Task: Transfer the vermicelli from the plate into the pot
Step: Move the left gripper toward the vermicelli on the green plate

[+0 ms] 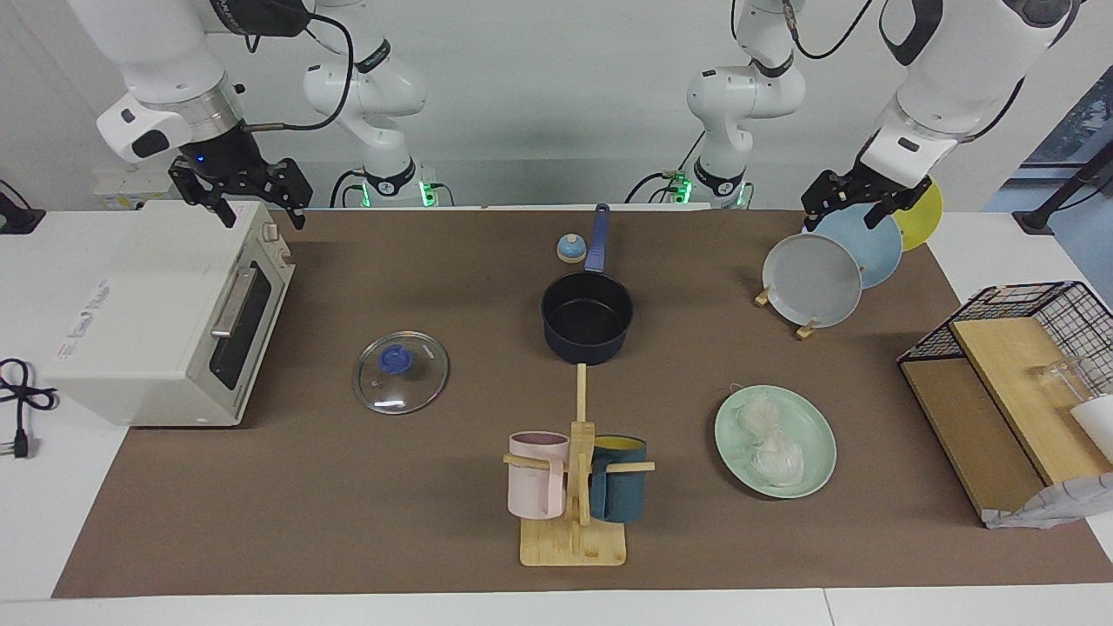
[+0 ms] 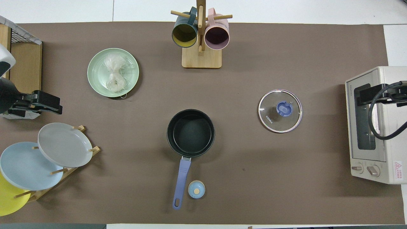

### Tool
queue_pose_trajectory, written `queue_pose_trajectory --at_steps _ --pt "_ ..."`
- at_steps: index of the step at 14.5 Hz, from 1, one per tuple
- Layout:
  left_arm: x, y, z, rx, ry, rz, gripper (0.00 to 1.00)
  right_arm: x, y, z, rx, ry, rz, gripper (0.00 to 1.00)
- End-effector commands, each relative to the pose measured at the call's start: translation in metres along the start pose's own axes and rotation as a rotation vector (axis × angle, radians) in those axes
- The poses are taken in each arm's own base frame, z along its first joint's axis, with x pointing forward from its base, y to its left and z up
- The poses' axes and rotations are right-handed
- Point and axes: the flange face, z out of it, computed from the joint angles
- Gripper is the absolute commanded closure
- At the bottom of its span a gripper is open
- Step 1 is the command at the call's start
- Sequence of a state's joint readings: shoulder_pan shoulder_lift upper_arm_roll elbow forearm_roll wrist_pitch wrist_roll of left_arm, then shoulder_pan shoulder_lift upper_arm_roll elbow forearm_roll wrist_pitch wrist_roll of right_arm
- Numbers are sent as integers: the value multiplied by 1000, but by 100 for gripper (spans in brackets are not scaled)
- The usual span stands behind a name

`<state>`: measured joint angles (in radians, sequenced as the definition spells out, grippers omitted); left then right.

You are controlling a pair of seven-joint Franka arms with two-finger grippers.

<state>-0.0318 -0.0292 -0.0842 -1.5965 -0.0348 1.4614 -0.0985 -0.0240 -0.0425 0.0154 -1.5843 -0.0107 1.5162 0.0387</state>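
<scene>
The left gripper (image 1: 856, 202) is held in the air at the left arm's end of the table, a little farther from the robots than the plate rack; nothing is seen between its fingers, and it touches nothing, but how far the fingers are parted cannot be told. The right gripper (image 1: 242, 193) is raised over the toaster oven (image 1: 165, 313) at the right arm's end of the table. Its fingers are spread apart and nothing is held in them.

The vermicelli (image 1: 769, 439) is seen as two whitish clumps lying on the mint-green plate (image 1: 817, 439), which rests flat on the brown mat (image 1: 435, 539), farther from the robots than the plate rack. The pot (image 1: 587, 317) stands near the middle of the table with its black inside bare and its long blue handle pointed toward the robots. A small blue-topped knob (image 1: 570, 249) is placed just beside that handle. The glass lid (image 1: 401, 372) is laid flat on the mat between the pot and the toaster oven. A wooden mug tree (image 1: 574, 513) carrying a pink mug (image 1: 536, 474) and a dark teal mug (image 1: 619, 487) stands farther from the robots than the pot.
</scene>
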Motion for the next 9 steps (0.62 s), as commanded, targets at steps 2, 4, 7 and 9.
queue_pose_trajectory --at_steps 2,4,7,9 --pt "1 0 -6 -10 10 -2 0 -2 -6 -3 10 19 6 0" --pt "4 0 -6 -12 28 -2 0 -1 -5 -3 9 19 8 0" --pt "9 2 -7 -16 71 -12 0 -1 1 -3 9 13 15 0" --pt "12 5 -7 -18 86 -6 0 -1 3 -3 8 11 18 0"
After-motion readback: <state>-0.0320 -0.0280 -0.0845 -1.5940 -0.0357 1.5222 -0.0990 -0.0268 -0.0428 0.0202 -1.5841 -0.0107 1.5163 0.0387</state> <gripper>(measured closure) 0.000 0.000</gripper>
